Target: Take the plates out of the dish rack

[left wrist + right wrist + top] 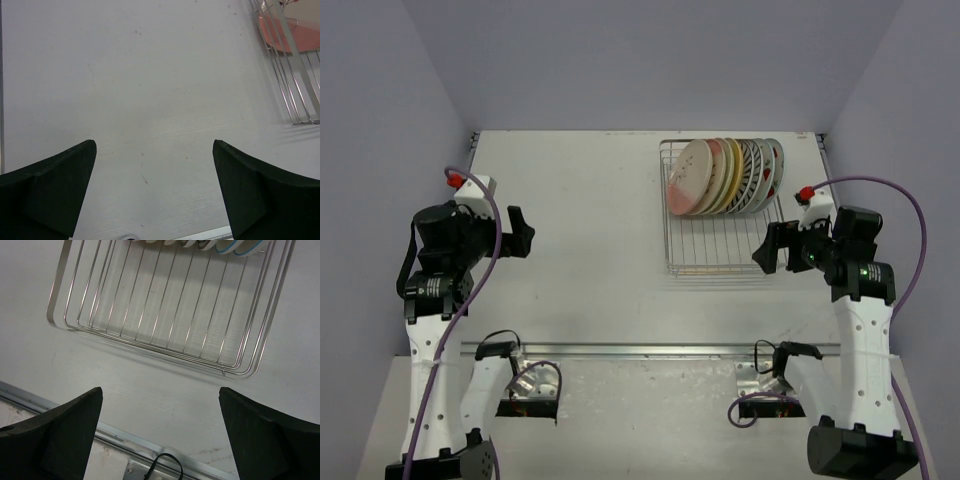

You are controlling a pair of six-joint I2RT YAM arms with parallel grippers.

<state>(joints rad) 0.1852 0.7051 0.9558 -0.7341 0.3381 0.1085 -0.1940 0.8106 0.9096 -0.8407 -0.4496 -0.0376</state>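
Several plates (725,176) stand on edge in a row at the far end of the silver wire dish rack (720,245), at the back right of the table. The front plate is cream with a pink lower part; striped and fruit-marked ones stand behind it. My left gripper (520,232) is open and empty over bare table, well left of the rack. My right gripper (775,250) is open and empty at the rack's near right corner. The right wrist view shows the rack's empty near half (165,305) and plate bottoms (220,245). The left wrist view shows the rack's edge (295,70).
A metal rail (650,350) runs across the table's near edge, with cables and mounts (765,385) below it. Grey walls enclose the table on three sides.
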